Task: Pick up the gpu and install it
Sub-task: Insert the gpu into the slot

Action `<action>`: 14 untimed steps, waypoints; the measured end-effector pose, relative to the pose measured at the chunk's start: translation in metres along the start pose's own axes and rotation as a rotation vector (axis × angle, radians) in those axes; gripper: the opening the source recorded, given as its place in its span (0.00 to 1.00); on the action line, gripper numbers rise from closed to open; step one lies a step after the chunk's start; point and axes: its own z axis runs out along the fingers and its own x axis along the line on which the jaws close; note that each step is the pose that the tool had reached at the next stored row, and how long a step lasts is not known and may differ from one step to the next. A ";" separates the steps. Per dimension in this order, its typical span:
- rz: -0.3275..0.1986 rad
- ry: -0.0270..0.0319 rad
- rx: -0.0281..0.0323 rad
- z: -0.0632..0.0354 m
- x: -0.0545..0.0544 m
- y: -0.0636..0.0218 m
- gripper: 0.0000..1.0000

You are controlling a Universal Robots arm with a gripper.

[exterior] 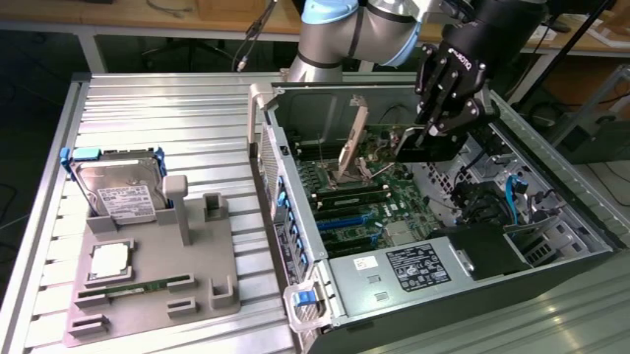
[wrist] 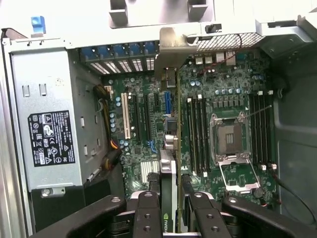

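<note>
My gripper (exterior: 426, 131) hangs inside the open computer case (exterior: 566, 247), above the green motherboard (exterior: 367, 200). It is shut on the gpu (exterior: 435, 151), which shows as a dark card just below the black fingers. In the wrist view the gpu (wrist: 171, 148) is edge-on, running away from my gripper (wrist: 171, 210) between the two fingers (wrist: 147, 214). Its silver end bracket (wrist: 173, 47) is still short of the case's rear slot wall. The card sits over the expansion slots (wrist: 148, 116), beside the memory slots; whether it touches a slot I cannot tell.
A grey fixture tray (exterior: 212, 295) on the exterior view's left holds a hard drive (exterior: 118, 195), a processor chip (exterior: 111, 262) and a memory stick (exterior: 138, 286). In the case are the power supply (exterior: 414, 267), an open CPU socket (wrist: 230, 139) and its raised lid (exterior: 352, 140).
</note>
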 end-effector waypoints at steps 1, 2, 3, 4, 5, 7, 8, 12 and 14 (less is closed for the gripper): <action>-0.004 0.0000 0.0001 0.0019 0.000 0.0000 0.27; -0.009 0.0002 0.0000 0.0034 -0.001 0.0000 0.27; -0.016 0.0005 -0.0001 0.0057 -0.002 0.0001 0.27; -0.027 0.0006 -0.0002 0.0095 -0.004 0.0001 0.27; -0.037 0.0009 -0.0002 0.0128 -0.007 0.0003 0.27; -0.047 0.0010 -0.0002 0.0174 -0.014 0.0008 0.27; -0.049 0.0013 -0.0003 0.0190 -0.017 0.0010 0.27; -0.050 0.0024 -0.0001 0.0269 -0.024 0.0031 0.27; -0.047 0.0025 0.0000 0.0315 -0.024 0.0067 0.27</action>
